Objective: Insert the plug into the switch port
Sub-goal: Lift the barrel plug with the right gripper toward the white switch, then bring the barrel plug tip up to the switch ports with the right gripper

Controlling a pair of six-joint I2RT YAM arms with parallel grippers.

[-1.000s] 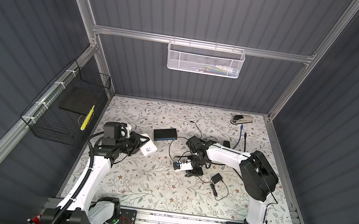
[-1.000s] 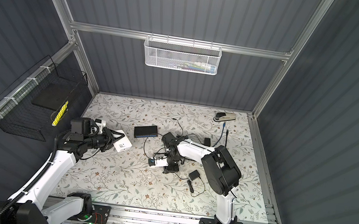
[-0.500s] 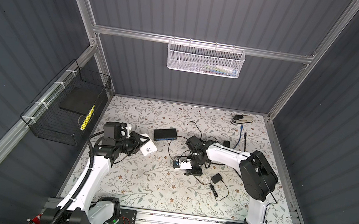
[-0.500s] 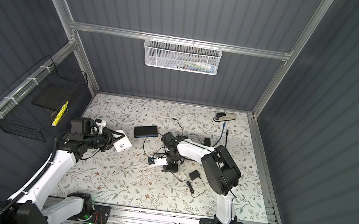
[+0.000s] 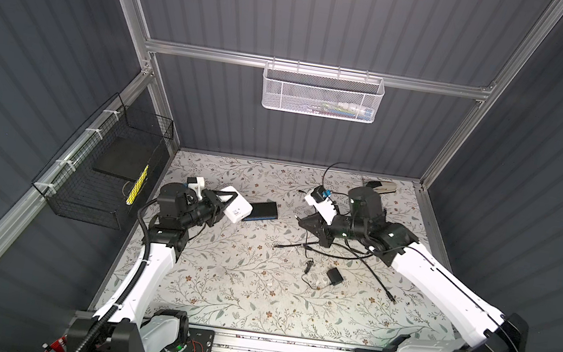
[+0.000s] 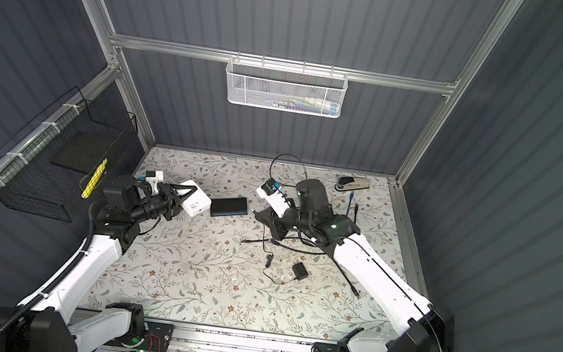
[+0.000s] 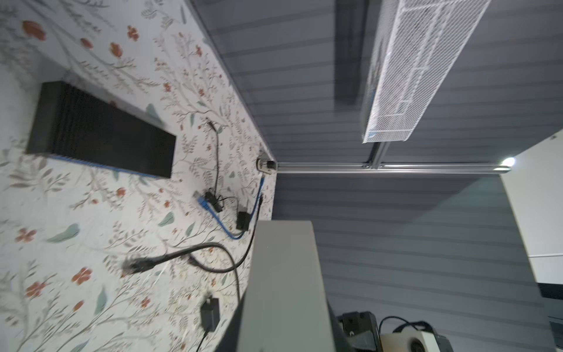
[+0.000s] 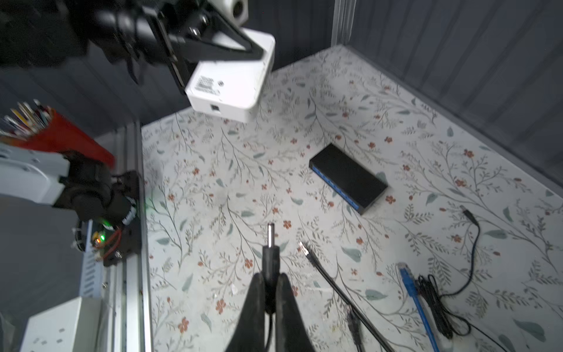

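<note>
**Right wrist view: plug freshly pinched**

Right pincer (image 8: 268, 282) has just snapped shut on the barrel plug (image 8: 270, 253), its tip poking forward above the bench (image 5: 236, 291). Left pincer (image 5: 221, 199) clamps a white box (image 5: 237, 210) aloft. Black network switch (image 8: 350, 179) lies near the middle of the bench; carrying and aligning come next, I'd say.

Plastic, metal and print showing their finishes

The plug (image 8: 270, 253) is showing a bright metal tip on a matt black sleeve; the right fingers (image 8: 253, 304) are looking matt black; the white box (image 8: 228, 85) is gleaming as smooth plastic; the black network switch (image 8: 350, 179) is looking matt, the counter (image 8: 213, 170) wearing a matt floral print.
</note>
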